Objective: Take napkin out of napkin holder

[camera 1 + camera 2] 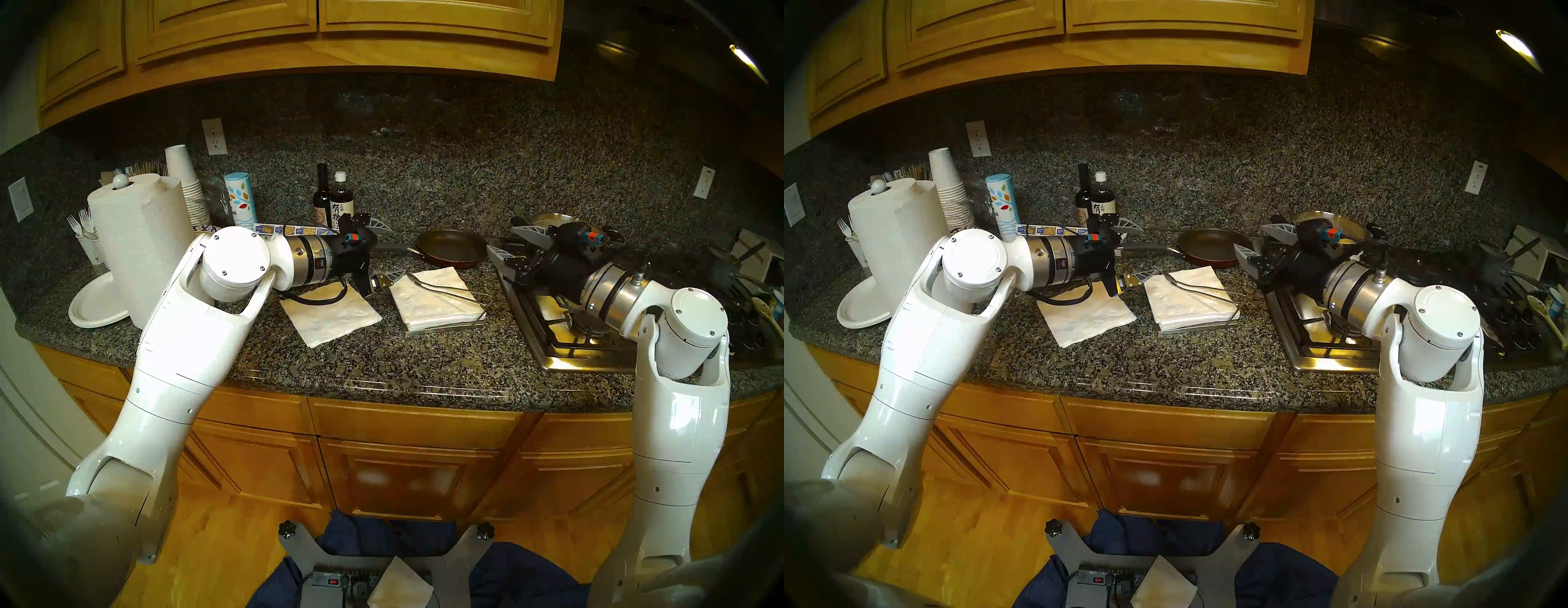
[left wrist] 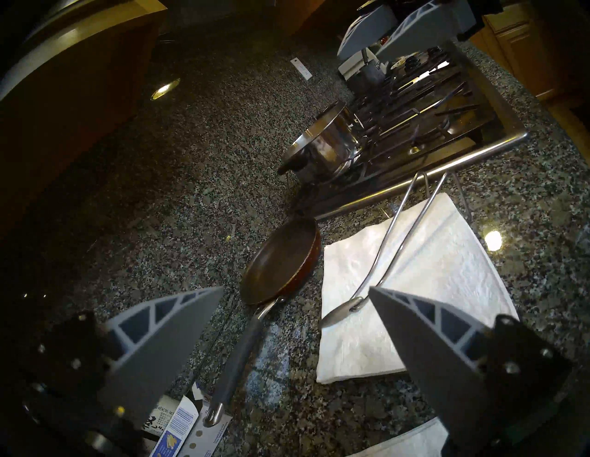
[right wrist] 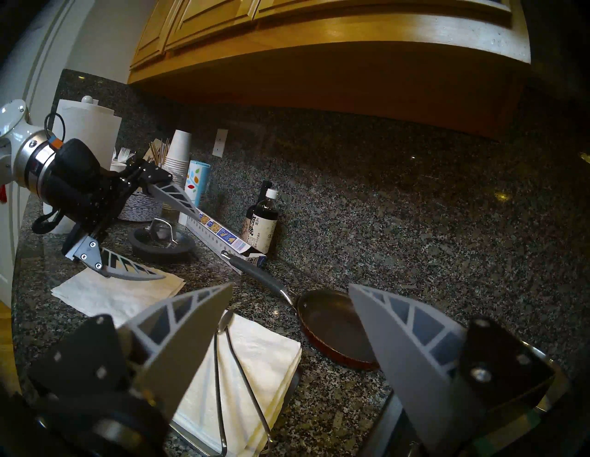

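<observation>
Hiding napkin [image 1: 335, 316] corner: left arm [image 1: 237, 265]

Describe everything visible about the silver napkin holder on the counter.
The flat square silver metal napkin holder sits on the speckled granite counter in front of the red frying pan, left of the steel stovetop. Only its tray edge shows under a thick stack of white napkins. Its thin wire arm, hinged at the stovetop side, lies down across the stack, its spoon-shaped tip resting on the top sheet. Neither gripper touches it.

Granite counter [image 1: 382, 361]: napkin [image 1: 331, 316], napkin holder [image 1: 445, 329], frying pan [image 1: 452, 248].
</observation>
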`<state>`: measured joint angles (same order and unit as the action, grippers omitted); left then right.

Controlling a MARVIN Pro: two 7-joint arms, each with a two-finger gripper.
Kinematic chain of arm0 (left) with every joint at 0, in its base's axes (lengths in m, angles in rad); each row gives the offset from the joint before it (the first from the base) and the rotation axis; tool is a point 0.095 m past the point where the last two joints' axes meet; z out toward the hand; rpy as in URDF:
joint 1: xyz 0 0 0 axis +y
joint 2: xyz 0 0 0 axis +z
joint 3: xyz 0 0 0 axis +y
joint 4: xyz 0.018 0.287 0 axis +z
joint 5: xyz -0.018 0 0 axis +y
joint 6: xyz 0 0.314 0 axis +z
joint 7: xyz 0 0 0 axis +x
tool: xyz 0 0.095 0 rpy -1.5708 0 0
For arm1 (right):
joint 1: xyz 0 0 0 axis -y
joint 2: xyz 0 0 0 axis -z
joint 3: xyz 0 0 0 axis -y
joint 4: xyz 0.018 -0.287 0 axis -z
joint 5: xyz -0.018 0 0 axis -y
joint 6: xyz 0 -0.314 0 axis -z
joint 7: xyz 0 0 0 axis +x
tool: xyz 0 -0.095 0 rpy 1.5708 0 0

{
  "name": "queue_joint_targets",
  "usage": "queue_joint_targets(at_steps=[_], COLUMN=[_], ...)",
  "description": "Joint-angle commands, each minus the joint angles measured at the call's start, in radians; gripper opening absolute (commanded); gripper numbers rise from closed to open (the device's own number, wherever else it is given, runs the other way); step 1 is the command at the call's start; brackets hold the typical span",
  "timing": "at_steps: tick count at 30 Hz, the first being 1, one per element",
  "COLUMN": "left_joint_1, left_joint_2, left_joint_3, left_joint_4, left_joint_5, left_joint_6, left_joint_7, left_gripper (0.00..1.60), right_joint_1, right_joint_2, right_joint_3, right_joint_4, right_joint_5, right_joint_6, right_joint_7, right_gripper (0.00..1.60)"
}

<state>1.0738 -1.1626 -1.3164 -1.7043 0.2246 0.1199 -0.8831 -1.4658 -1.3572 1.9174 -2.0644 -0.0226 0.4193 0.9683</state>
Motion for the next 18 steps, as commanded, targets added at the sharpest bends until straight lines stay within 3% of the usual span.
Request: queue_joint_targets(at_steps=[1,18], left_joint_1=[-0.029,-0.025], left_joint_2=[-0.007,-0.016], left_joint_3=[-0.017,-0.024], left_joint_4=[-0.025,-0.028], left_joint_5=[0.022,0.038], left_joint_6=[-0.007,-0.009], left_joint_7=[0.04,0.04], left_gripper=[1.6,1.6], right_joint_1=[0.018,0.018], right_joint_2=[0.004,0.005], right_joint_3=[0.003,0.002], right_joint_4=[-0.028,-0.028], right_joint_5=[0.002,0.003], right_joint_6=[-0.005,-0.005], right_joint_7=[-0.003,-0.004], right_gripper=[1.31,1.31])
